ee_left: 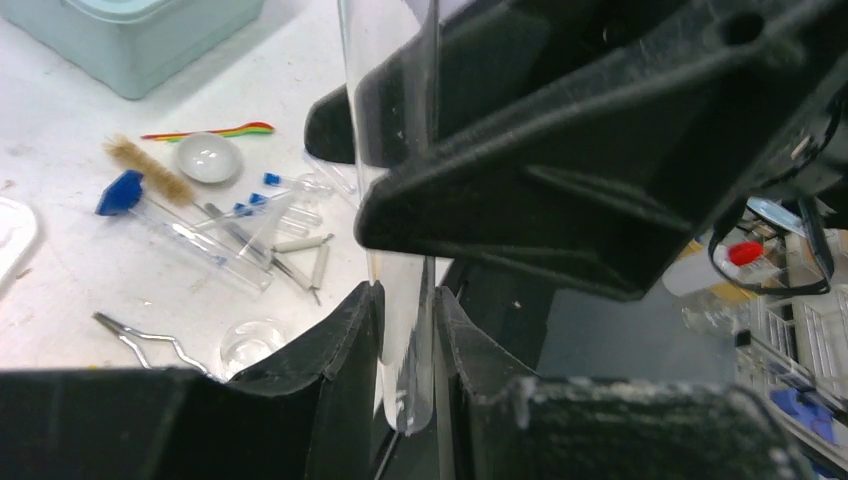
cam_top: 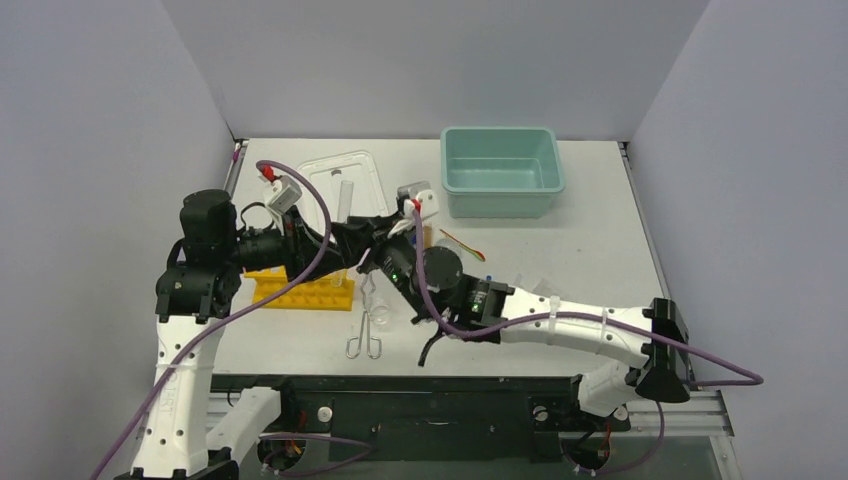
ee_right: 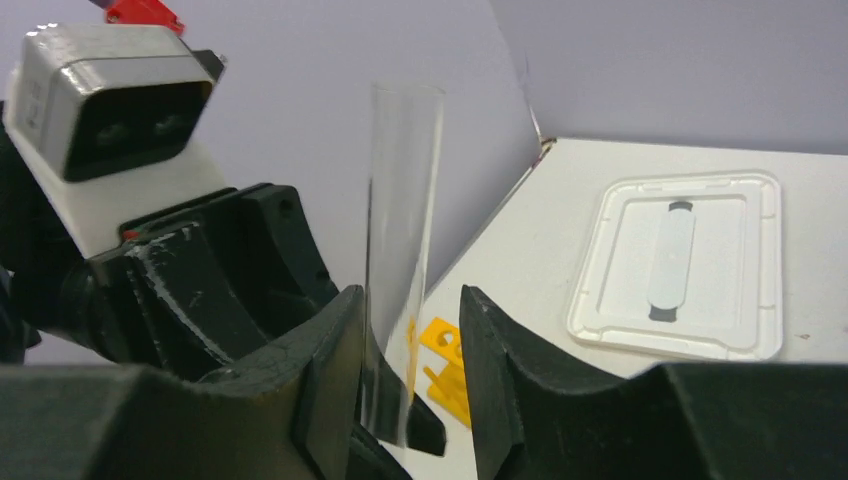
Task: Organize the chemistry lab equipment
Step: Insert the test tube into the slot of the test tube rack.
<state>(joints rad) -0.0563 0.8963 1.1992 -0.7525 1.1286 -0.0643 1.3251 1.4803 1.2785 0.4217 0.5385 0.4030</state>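
Note:
A clear glass tube (ee_left: 405, 380) stands upright between both grippers, above the yellow holed rack (cam_top: 300, 290). My left gripper (ee_left: 407, 300) is shut on the tube's rounded bottom end, both pads pressed against the glass. My right gripper (ee_right: 410, 300) is open around the same tube (ee_right: 400, 200) higher up: the glass rests against one finger and a gap shows to the other. In the top view the two grippers meet at mid-table, left (cam_top: 350, 238) and right (cam_top: 385, 245). Metal tongs (cam_top: 365, 330) and a small beaker (cam_top: 380, 318) lie just in front of them.
A teal tub (cam_top: 500, 170) stands at the back right and a white lid (cam_top: 345, 180) at the back left. On the table lie a brush (ee_left: 150, 170), a round dish (ee_left: 208, 158), blue-capped vials (ee_left: 255, 200) and a wire triangle (ee_left: 300, 260).

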